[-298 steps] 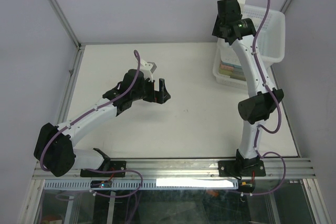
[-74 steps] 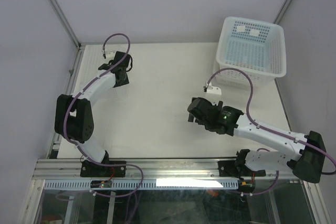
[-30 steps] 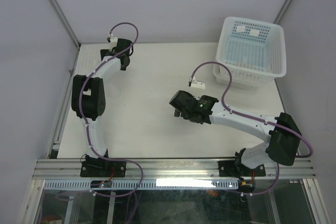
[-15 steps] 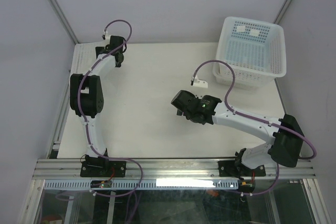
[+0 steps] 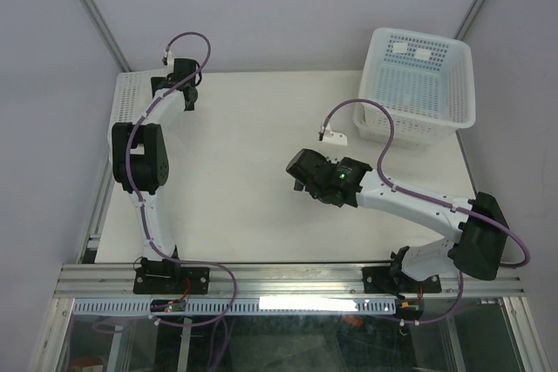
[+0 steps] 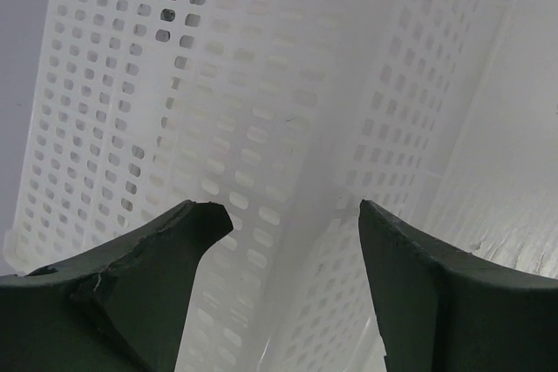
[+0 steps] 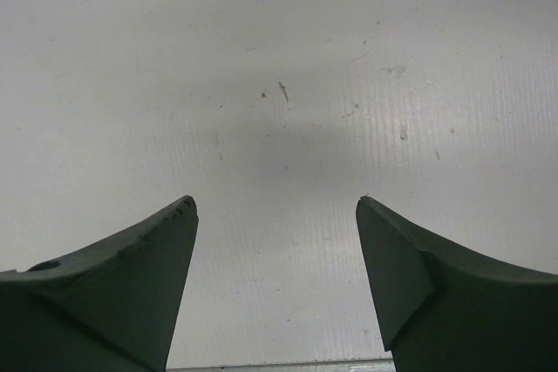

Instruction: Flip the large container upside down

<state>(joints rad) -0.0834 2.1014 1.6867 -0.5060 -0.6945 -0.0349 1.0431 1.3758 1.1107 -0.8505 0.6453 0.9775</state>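
The large container (image 5: 129, 96) shows only as a strip of perforated whitish plastic at the table's far left corner. It fills the left wrist view (image 6: 261, 84), where two perforated faces meet at a rounded corner. My left gripper (image 5: 168, 98) is open right over it; in the left wrist view (image 6: 286, 208) the rounded corner runs between the jaws without being clamped. My right gripper (image 5: 301, 176) is open and empty over bare table in the middle; it also shows in the right wrist view (image 7: 275, 204).
A taller white mesh basket (image 5: 420, 76) stands open side up at the back right, over a smaller white tub (image 5: 377, 128). Grey enclosure walls close in the left, back and right. A metal rail (image 5: 288, 280) runs along the near edge.
My left gripper has moved left into the far left corner over the perforated plastic. My right gripper has moved lower and toward the near side. Earlier the right arm left the mesh basket, which now stands open side up.
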